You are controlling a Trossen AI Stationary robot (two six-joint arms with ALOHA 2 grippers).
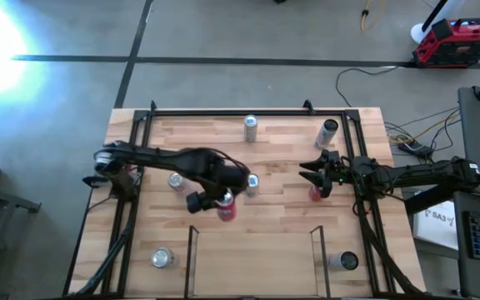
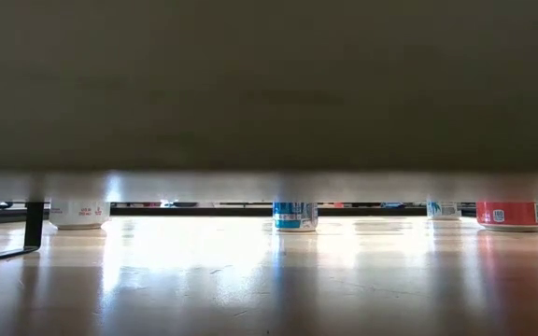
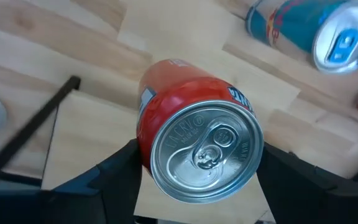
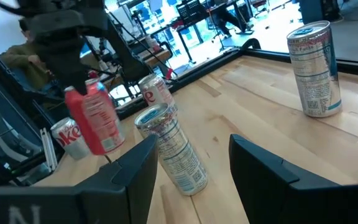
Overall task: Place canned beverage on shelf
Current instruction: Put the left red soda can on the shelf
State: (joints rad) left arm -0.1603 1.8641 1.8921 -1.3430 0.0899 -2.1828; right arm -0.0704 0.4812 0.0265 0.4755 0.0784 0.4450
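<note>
At centre-left of the overhead frame, the left gripper [image 1: 215, 202] has its fingers clamped on a red can [image 1: 226, 206] lifted above the table [image 1: 282, 158], label unreadable, while at right the right gripper [image 1: 308, 172] rests with fingers partly open.

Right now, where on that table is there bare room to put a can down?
The shelf floor between its two black rails is bare. Bare wood also lies between the back can and the table's left edge. The middle is crowded: the left gripper holds a red can among other cans.
</note>
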